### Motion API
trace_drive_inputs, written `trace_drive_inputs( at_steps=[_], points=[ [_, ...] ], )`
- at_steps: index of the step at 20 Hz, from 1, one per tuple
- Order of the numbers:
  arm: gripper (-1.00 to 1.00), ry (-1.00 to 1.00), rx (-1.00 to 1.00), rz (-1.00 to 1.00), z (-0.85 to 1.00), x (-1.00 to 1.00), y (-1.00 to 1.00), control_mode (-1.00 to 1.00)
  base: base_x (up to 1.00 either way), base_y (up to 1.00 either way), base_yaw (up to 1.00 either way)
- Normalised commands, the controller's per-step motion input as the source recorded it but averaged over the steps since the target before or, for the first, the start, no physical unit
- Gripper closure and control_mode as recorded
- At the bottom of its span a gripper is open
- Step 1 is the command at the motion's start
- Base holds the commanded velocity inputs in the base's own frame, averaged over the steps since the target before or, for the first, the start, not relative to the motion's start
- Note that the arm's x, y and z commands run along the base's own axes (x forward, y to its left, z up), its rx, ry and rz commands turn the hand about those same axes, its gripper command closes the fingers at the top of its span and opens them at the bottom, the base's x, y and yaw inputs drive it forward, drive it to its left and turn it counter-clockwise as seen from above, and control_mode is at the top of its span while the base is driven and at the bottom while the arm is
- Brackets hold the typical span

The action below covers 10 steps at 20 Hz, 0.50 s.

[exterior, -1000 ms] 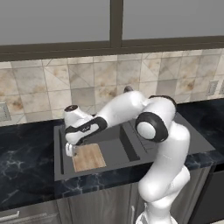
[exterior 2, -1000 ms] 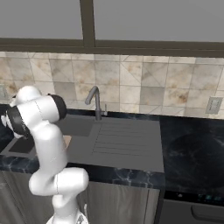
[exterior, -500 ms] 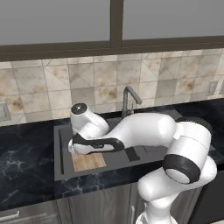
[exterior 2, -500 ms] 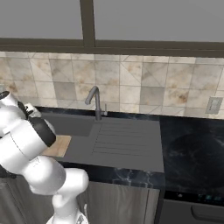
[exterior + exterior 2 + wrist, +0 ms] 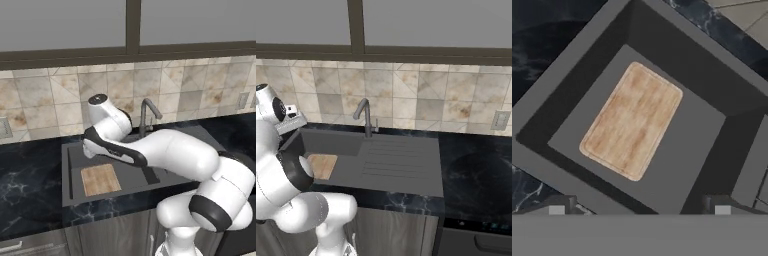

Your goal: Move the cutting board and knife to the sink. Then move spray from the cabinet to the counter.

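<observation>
A: Where is the cutting board (image 5: 632,120) lying?

B: It is lying flat on the bottom of the sink (image 5: 707,125), a bit toward one side, with grey floor showing all around it. From the left base view the cutting board (image 5: 100,179) is sitting near the front wall of the sink (image 5: 72,150). From the right base view most of the cutting board (image 5: 323,165) is showing — the white arm is covering the rest.

A: And the end effector (image 5: 639,203)?

B: It is hanging above the sink, looking down into it. Its two dark tips are sitting far apart at the bottom of the hand view, spread wide, with nothing between them. They are not touching the board.

A: Can you see it from the sides?

B: In the left base view the hand is mostly hiding behind the arm's own bend, so the fingers are hard to make out. In the right base view a whitish part of the hand is showing at the left, and the arm is partly hiding the hand.

A: What else is around?

B: The faucet (image 5: 147,116) is standing at the back of the sink, partly hidden by the arm. The black desk (image 5: 30,170) with white veins is running along both sides. In the right base view the faucet (image 5: 365,116) is showing whole.
</observation>
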Motion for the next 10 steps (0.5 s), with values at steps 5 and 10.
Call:
trace_drive_inputs(
  at_steps=[5,10],
  points=[
    [-1.00,0.14,0.03,-0.12,0.20,-0.20,-0.61,-1.00,0.00,0.00,0.00],
    [-1.00,0.04,0.04,-0.11,0.00,-0.15,-0.52,-1.00,0.00,0.00,0.00]
  ],
)
